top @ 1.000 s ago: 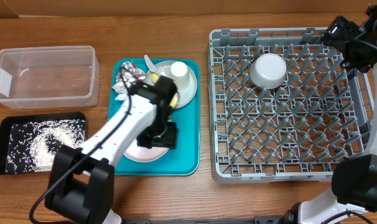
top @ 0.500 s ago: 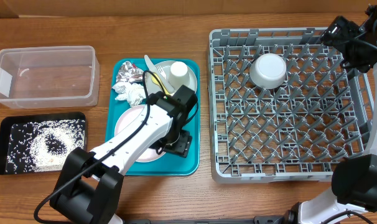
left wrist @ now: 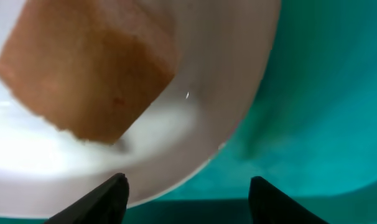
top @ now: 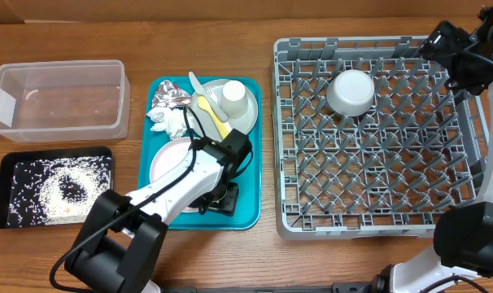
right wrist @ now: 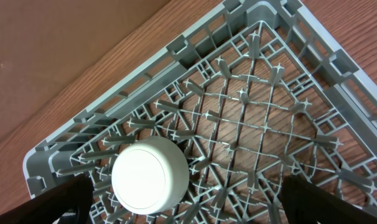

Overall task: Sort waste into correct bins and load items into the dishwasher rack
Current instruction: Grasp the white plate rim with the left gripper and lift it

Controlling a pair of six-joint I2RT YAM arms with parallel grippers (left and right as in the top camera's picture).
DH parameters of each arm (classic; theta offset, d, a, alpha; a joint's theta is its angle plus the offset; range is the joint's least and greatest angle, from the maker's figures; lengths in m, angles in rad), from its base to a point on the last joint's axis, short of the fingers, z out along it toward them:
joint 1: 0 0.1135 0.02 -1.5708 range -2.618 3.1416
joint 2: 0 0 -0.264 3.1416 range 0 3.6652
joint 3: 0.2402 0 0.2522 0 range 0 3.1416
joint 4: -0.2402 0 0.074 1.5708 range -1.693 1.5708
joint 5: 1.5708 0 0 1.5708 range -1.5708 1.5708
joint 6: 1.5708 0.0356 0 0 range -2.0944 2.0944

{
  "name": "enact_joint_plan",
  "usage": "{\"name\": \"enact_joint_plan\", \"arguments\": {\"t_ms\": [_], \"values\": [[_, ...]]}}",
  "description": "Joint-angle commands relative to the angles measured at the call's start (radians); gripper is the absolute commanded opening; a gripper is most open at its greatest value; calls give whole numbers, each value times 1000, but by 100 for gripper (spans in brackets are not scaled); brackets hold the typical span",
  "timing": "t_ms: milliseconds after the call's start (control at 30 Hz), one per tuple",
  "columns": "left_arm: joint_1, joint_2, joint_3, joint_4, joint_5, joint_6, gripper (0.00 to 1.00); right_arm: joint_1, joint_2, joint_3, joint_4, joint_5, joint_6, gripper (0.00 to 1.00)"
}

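Observation:
My left gripper (top: 222,198) is low over the teal tray, at the near right rim of the white plate (top: 167,159). In the left wrist view its fingers (left wrist: 185,199) are open and straddle the plate rim (left wrist: 238,93). An orange food cube (left wrist: 83,68) lies on that plate. The grey-green plate (top: 246,115) carries a white cup (top: 233,94) and a yellow fork (top: 207,110). A foil ball (top: 172,99) and a white napkin (top: 167,122) lie on the tray. A white bowl (top: 350,91) sits upside down in the grey rack (top: 368,42). My right gripper (top: 436,42) hangs open and empty above the rack's far right corner. The red packet is out of view.
The teal tray (top: 248,163) lies between the bins and the rack. The clear tub (top: 58,122) stands at the far left. The black tray (top: 2,163) holding rice (top: 43,191) lies in front of it. The right wrist view shows the bowl (right wrist: 150,176) and the rack lattice (right wrist: 251,106).
My left arm has barely moved sideways, and its gripper has come down to the white plate's rim. The right arm has not moved.

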Motion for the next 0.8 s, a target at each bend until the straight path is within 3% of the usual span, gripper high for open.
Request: {"name": "enact_joint_plan", "arguments": {"t_ms": [0, 367, 433, 533, 667, 700, 767], "values": [[-1, -20, -36, 23, -46, -24, 61, -1, -34, 11, 3, 10, 4, 100], [-1, -20, -41, 104, -72, 25, 58, -1, -34, 11, 3, 10, 4, 100], [-1, -20, -41, 103, -72, 25, 52, -1, -34, 11, 3, 10, 5, 100], [-1, -20, -41, 97, -72, 25, 33, -1, -34, 11, 3, 10, 5, 100], [-1, -20, -41, 90, -69, 25, 26, -1, -34, 11, 3, 10, 4, 100], [-1, -20, -41, 89, -69, 24, 15, -1, -34, 11, 3, 10, 5, 100], [-1, -20, -41, 85, -64, 21, 4, -1, -34, 11, 3, 10, 4, 100]]}}
